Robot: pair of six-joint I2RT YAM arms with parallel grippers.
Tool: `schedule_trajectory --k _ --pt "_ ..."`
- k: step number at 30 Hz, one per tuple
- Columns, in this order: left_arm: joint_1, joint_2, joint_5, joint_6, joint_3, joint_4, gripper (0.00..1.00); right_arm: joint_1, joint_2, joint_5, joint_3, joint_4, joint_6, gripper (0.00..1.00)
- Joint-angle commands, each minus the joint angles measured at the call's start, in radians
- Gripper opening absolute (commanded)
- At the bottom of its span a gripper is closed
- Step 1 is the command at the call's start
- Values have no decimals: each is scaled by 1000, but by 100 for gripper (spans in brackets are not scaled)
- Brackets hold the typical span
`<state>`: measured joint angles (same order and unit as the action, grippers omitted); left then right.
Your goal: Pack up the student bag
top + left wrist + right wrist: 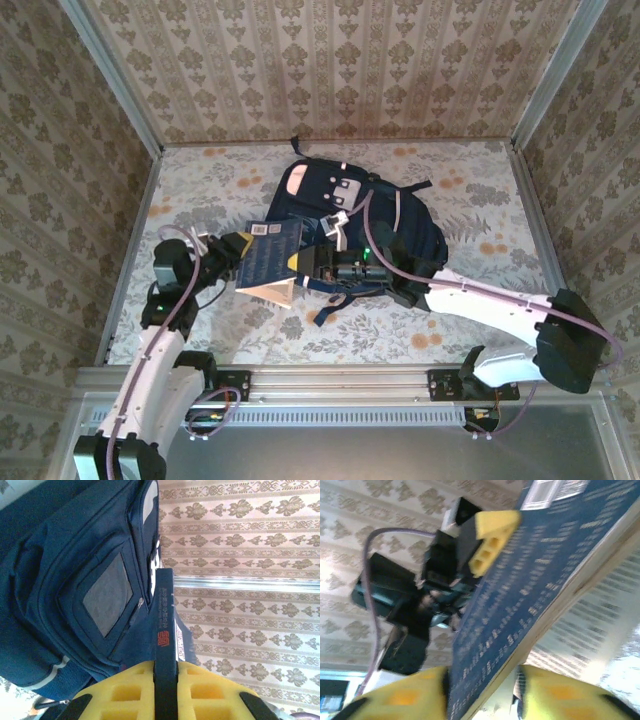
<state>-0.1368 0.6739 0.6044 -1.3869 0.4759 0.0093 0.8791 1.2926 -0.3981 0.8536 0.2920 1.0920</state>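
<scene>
Laid on the table (220, 180), the student bag (400, 215) is judged soft, best pinched at a fabric edge; the book (270, 262) is clamped by the left fingers (125, 690), straddled by parted right fingers (565, 695).

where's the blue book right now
In the top view the blue book is left of centre, at the near left edge of the backpack, pinched by the left gripper with the right gripper at its other end.

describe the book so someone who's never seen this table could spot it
Find the big navy student bag in the middle of the floral table. At its near-left edge is the book. It is the flat navy rectangle with pale print and cream page edges, far smaller than the bag.
</scene>
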Motion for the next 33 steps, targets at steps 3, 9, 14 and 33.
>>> schedule_trajectory --k 3,9,14,33 --pt "-7 -10 -68 59 80 -49 0 -6 -142 283 -11 -257 -73 76" --pt "-41 10 -236 -12 122 -42 0 20 -207 354 -84 -202 42 91" --pt "-199 -4 -557 -48 190 -79 0 82 -156 361 -133 31 213 100" --pt "-557 86 -1065 -66 290 -26 0 184 127 537 -26 535 379 90"
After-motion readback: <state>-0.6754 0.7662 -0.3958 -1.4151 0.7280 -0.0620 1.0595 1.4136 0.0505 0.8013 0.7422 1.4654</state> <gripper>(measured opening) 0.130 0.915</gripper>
